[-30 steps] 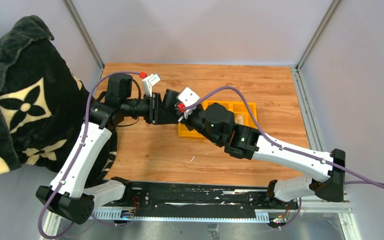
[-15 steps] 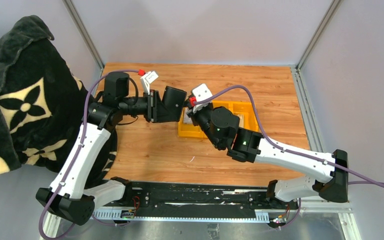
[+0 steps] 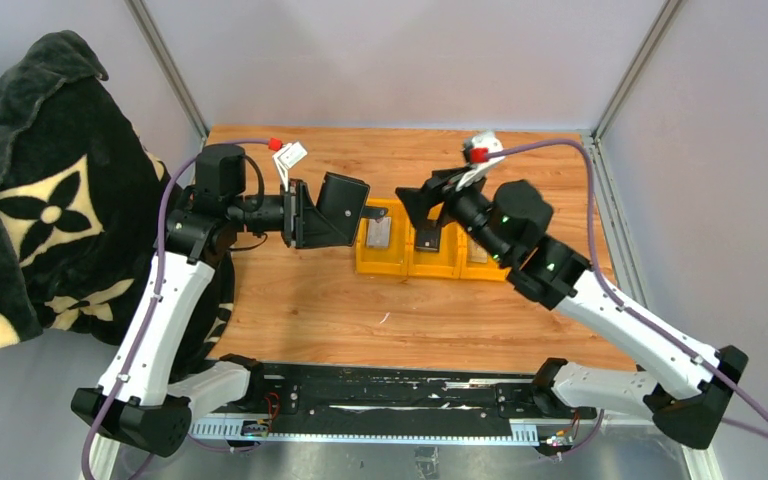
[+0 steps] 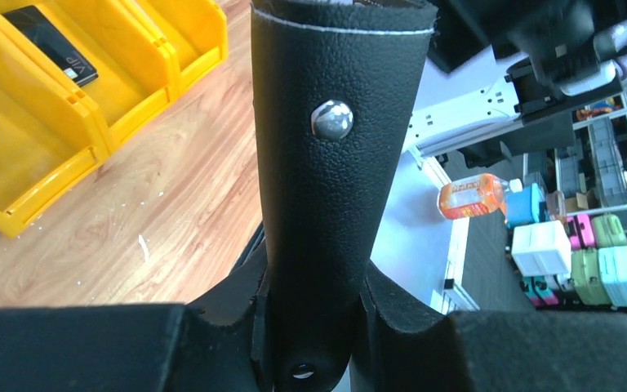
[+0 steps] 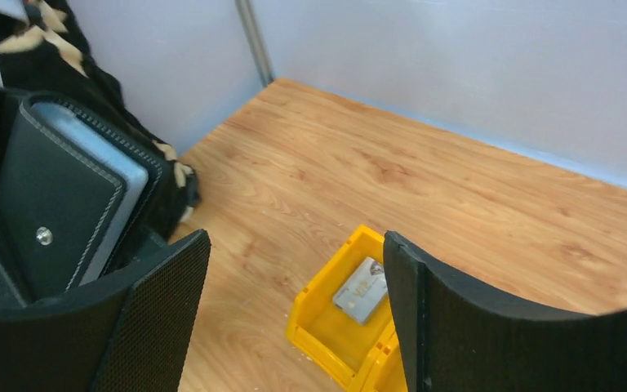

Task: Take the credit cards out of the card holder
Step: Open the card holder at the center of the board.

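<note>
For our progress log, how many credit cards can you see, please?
4: a grey card in the left bin, a black card in the middle bin, a tan card in the right bin, a pale card inside the card holder. More may be hidden.

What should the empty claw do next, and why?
Probably move the right gripper toward the card holder and pinch the grey card showing inside it. The jaws stand open and empty, and that card is not out yet.

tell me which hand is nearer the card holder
Left. The left hand is clamped on the card holder; the right hand hangs open above the yellow bins, apart from it.
</note>
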You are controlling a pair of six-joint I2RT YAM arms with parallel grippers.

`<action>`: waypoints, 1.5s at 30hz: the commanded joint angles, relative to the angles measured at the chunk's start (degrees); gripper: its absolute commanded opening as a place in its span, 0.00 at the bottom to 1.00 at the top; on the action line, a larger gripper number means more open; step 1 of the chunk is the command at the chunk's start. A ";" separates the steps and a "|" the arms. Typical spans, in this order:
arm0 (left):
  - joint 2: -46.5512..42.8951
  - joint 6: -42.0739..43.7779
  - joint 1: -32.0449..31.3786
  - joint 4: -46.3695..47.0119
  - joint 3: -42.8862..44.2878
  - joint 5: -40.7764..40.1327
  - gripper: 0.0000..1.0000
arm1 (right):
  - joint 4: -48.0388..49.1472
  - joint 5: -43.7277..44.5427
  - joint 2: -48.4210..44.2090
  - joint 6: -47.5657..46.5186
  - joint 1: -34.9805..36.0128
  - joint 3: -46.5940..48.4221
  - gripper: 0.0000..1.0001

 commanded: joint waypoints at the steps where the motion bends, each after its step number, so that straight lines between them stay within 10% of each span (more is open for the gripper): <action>1: -2.26 3.13 0.34 0.11 1.82 4.59 0.00 | -4.14 -34.62 -1.39 12.85 -10.70 2.15 0.82; 16: -4.22 13.12 0.33 -6.06 3.34 4.87 0.00 | 1.64 -64.61 11.56 27.74 -16.18 8.01 0.86; 36: -8.34 20.68 0.33 -7.72 3.12 5.77 0.00 | -11.52 -66.42 14.52 22.21 -15.77 12.79 0.48; 45: -8.78 20.46 0.28 -7.80 3.07 7.88 0.00 | -11.52 -65.22 15.26 21.48 -15.04 15.45 0.61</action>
